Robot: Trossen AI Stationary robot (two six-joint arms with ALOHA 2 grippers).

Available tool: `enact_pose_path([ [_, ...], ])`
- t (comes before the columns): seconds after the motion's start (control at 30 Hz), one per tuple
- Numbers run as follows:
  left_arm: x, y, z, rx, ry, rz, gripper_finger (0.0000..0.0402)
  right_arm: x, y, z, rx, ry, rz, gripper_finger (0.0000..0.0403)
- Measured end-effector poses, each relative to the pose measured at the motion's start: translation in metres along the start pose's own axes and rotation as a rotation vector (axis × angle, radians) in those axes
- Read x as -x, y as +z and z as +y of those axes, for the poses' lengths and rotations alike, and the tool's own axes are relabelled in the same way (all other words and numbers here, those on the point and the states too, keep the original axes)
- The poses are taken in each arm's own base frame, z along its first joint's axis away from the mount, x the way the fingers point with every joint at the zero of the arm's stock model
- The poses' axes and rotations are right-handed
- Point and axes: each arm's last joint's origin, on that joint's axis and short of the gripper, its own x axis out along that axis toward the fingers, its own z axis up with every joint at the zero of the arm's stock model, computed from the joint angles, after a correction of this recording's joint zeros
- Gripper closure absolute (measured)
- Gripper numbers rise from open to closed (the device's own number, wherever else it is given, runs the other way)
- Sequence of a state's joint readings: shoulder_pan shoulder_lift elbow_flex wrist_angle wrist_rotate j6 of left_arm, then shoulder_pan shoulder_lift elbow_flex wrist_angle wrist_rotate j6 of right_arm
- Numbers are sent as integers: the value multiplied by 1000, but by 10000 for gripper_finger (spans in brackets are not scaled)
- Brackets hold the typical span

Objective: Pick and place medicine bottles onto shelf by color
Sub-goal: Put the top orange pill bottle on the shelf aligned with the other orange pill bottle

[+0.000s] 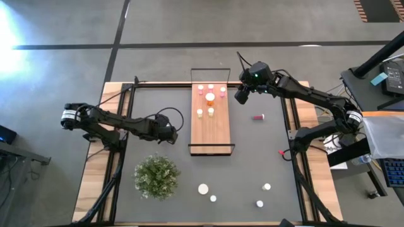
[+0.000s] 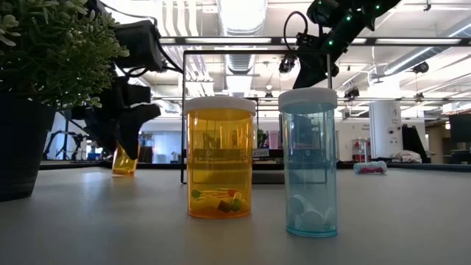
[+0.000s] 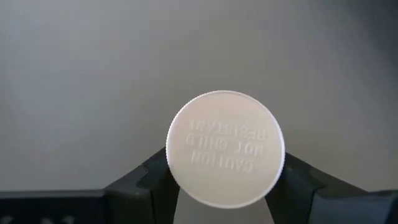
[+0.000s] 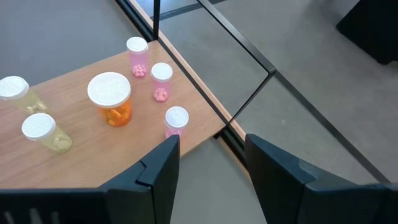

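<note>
The left gripper is clamping an orange bottle by its body near the shelf's left edge, seemingly for color sorting, while the right gripper is hovering open over its far right corner.

Premises present as an open-plan industrial laboratory or workshop: polished grey concrete floor marked with dark lines, exposed white ceiling ducts and piping, strip lighting, and a neighbouring workbench carrying a black keyboard.
</note>
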State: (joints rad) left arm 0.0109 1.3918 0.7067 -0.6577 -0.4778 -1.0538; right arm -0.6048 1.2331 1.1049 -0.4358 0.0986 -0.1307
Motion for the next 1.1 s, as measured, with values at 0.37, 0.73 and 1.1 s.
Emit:
enact_pose_path([
  [0.37,10,17,-13,-87,-46,-141,228,0,0,0,0,0,0,232],
  [0.73,19,66,-22,-221,-92,-333,228,0,0,0,0,0,0,232],
  [1.1,-9,107,-14,-282,-191,-396,228,0,0,0,0,0,0,232],
])
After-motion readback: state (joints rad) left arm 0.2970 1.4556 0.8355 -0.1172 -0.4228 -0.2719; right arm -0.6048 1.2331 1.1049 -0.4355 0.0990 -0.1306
